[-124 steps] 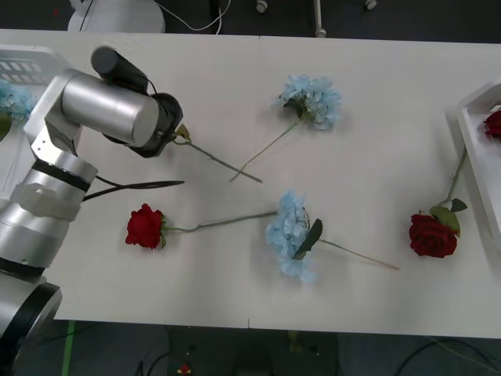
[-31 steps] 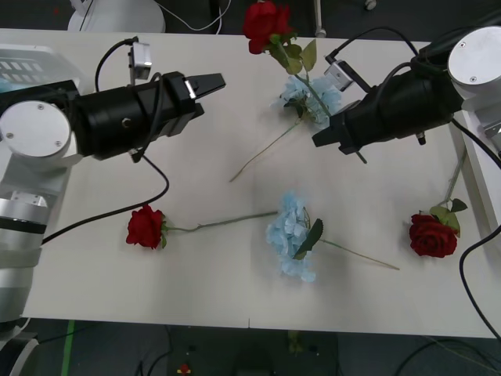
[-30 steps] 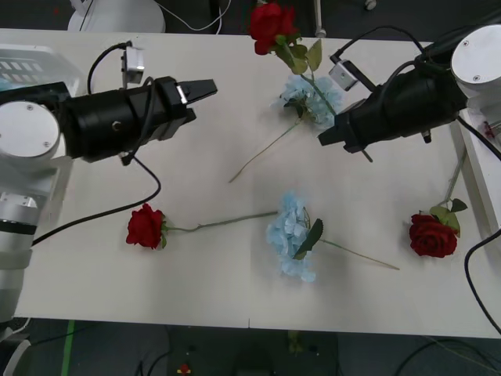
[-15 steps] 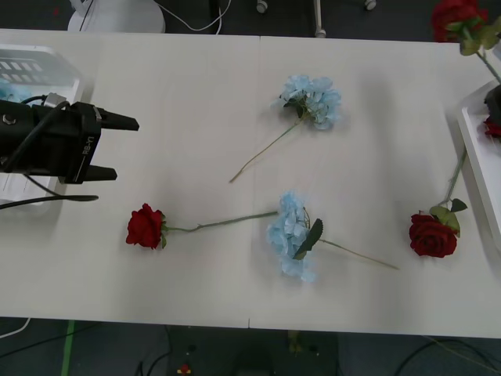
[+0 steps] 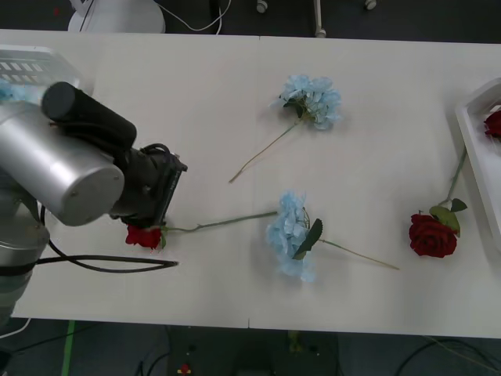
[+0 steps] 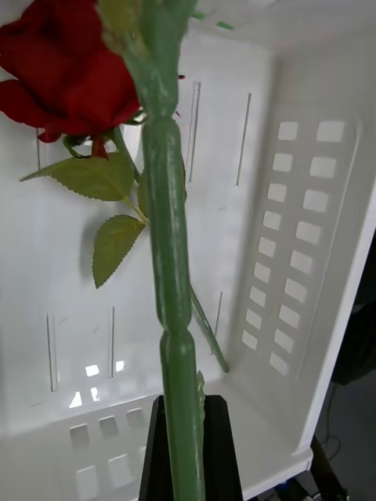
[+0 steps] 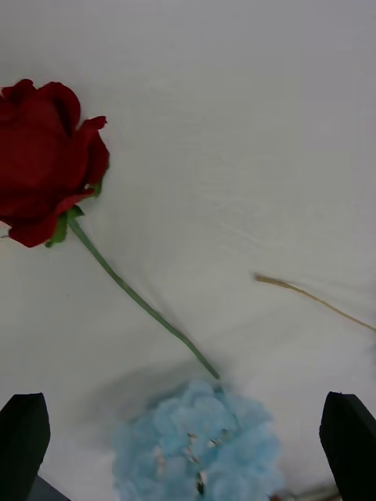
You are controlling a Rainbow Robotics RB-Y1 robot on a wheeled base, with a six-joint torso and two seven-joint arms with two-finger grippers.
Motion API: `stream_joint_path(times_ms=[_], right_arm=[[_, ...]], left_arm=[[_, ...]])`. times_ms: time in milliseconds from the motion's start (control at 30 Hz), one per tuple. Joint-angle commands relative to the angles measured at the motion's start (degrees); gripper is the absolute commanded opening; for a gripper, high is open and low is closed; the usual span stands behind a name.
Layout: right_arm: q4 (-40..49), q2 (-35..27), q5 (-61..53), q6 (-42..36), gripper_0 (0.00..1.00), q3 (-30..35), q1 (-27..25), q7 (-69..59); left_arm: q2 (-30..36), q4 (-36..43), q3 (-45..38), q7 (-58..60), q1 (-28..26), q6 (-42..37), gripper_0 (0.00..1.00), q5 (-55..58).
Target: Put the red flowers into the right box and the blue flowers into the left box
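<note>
My left gripper [image 7: 186, 411] is open, its black fingers [image 7: 23, 438] wide apart, and it hangs over a red flower [image 7: 47, 176] on the table. In the front view the left arm [image 5: 78, 168] covers most of that rose [image 5: 143, 236]. My right gripper [image 6: 185, 411] is shut on the stem of another red flower [image 6: 66, 70], held over the white inside of the right box [image 6: 298, 235]. Two blue flowers [image 5: 313, 100] [image 5: 291, 235] lie mid-table. A third rose [image 5: 432, 235] lies near the right box [image 5: 473, 133], which has a rose [image 5: 493, 124] in it. The left box [image 5: 35, 66] holds a blue flower [image 5: 9, 90].
A thin tan stem [image 7: 313, 296] of the far blue flower runs toward the table's middle. The rose's green stem [image 5: 227, 222] reaches to the near blue flower. The front table edge [image 5: 250, 321] is close below the flowers.
The left arm has swung in from the left edge to above the red flower at the front left. The right arm has carried its rose out of the front view to over the right box.
</note>
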State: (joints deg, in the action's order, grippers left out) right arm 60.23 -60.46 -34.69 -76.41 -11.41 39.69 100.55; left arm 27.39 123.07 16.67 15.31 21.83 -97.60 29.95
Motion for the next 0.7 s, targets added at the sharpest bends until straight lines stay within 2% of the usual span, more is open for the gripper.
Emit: stream_joint_path(times_ms=[33, 133, 300, 567, 600, 633, 700], right_arm=[[-2.5, -2.3, 2.5, 3.7, 0.00, 0.6, -3.9, -0.5], [-3.5, -1.2, 4.8, 6.3, 0.00, 0.6, -6.1, -0.7], [-3.5, 0.9, 10.8, 10.7, 0.00, 0.6, -9.2, -1.1], [-5.6, 3.7, 15.8, 13.3, 0.02, 0.6, -9.6, -1.3], [-6.0, 4.0, 15.9, 14.0, 0.15, 0.5, -9.6, -1.3], [-6.3, 4.1, 16.0, 14.4, 0.22, 0.6, -9.6, -1.3], [-6.6, 4.3, 16.0, 14.8, 0.42, 0.6, -9.5, -1.4]], left_arm=[[2.0, -4.3, 9.3, 8.2, 1.5, 0.8, 1.00, -7.1], [2.0, -9.2, 12.4, 9.8, 2.4, 3.2, 1.00, -9.4], [2.0, -14.2, 11.5, 9.5, 3.1, 5.9, 1.00, -10.4], [1.5, -21.5, 10.3, 7.9, 4.4, 10.2, 1.00, -11.8], [1.4, -22.8, 10.3, 7.6, 4.4, 11.2, 1.00, -12.1], [1.4, -23.4, 10.3, 7.4, 4.4, 11.7, 1.00, -12.3], [1.2, -25.1, 10.3, 6.8, 4.4, 13.0, 1.00, -12.4]])
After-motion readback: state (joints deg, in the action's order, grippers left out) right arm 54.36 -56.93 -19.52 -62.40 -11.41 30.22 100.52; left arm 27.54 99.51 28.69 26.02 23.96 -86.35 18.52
